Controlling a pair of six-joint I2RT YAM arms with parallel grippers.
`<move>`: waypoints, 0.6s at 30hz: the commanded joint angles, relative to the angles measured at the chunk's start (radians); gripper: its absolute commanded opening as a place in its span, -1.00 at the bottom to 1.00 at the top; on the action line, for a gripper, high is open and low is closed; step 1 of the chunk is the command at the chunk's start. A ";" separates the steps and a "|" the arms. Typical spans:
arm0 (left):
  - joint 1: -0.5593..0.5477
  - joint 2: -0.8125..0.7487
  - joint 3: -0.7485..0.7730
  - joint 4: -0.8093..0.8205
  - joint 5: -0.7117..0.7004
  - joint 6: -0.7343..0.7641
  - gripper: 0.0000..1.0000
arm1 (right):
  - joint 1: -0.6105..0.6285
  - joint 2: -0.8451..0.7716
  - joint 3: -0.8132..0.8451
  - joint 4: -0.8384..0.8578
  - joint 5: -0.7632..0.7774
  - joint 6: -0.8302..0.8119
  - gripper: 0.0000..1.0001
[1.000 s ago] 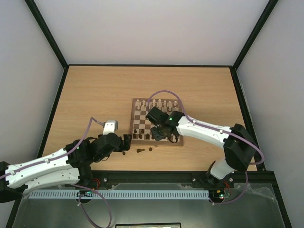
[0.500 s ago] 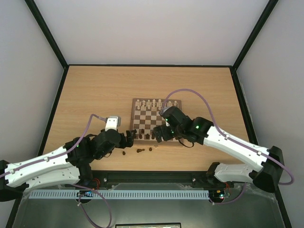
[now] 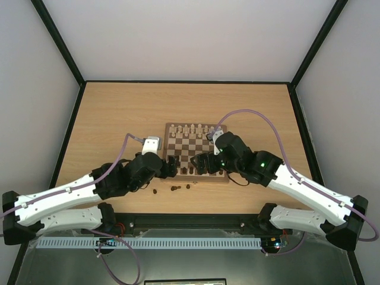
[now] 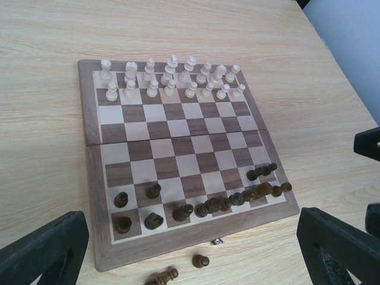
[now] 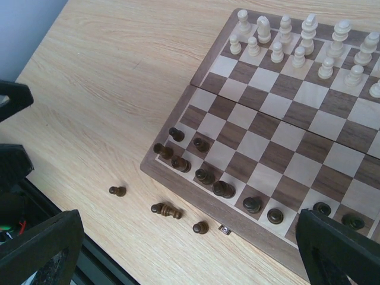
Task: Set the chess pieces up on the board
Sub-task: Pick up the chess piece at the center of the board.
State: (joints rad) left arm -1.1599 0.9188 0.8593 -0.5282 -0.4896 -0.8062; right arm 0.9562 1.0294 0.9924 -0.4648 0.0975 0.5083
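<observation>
The board (image 3: pixel 195 148) lies mid-table. Several dark chess pieces (image 3: pixel 189 170) stand in its near rows, bunched unevenly (image 4: pixel 225 202) (image 5: pixel 222 189). Three more dark pieces are off the board on the table: a pawn (image 5: pixel 117 190), a taller piece on its side (image 5: pixel 166 210) and a pawn (image 5: pixel 200 227) by the board's clasp. My left gripper (image 3: pixel 170 168) hovers open at the board's near left corner. My right gripper (image 3: pixel 203 163) hovers open over the near rows. Neither holds anything.
Pale cream pieces (image 3: pixel 193 129) fill the board's far two rows (image 4: pixel 172 77). A black frame rail (image 3: pixel 196 221) runs along the table's near edge. White walls enclose the table on three sides.
The right gripper has opened, and its arm has swung its elbow back and to the right. The left arm has reached forward and right toward the board's near left corner.
</observation>
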 commanded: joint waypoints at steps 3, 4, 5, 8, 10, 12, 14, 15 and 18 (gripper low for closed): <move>0.041 0.045 0.052 0.030 0.016 0.056 0.98 | 0.004 -0.052 -0.038 0.045 -0.012 -0.022 0.97; 0.054 0.046 0.051 0.037 0.028 0.062 0.98 | 0.003 -0.069 -0.045 0.062 -0.012 -0.033 0.97; 0.068 0.047 0.049 0.042 0.041 0.068 0.98 | 0.004 -0.092 -0.058 0.090 -0.016 -0.041 0.97; 0.099 0.047 0.041 0.053 0.076 0.079 0.98 | 0.004 -0.165 -0.103 0.163 -0.017 -0.049 0.97; 0.106 0.043 0.030 0.065 0.091 0.083 0.98 | 0.004 -0.185 -0.116 0.186 -0.019 -0.033 0.97; 0.111 0.037 0.015 0.078 0.103 0.087 0.98 | 0.004 -0.176 -0.118 0.190 -0.029 -0.015 0.97; 0.119 0.028 0.007 0.086 0.115 0.093 0.98 | 0.004 -0.163 -0.122 0.199 -0.070 -0.004 0.97; 0.123 0.022 0.003 0.090 0.121 0.098 0.98 | 0.004 -0.159 -0.130 0.207 -0.085 -0.002 0.97; 0.131 -0.005 -0.010 0.097 0.138 0.113 0.98 | 0.004 -0.172 -0.188 0.273 -0.102 -0.006 0.97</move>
State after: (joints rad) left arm -1.0420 0.9527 0.8707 -0.4576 -0.3847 -0.7273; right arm 0.9562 0.8642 0.8688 -0.2768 0.0406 0.4946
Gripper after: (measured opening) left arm 0.990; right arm 0.986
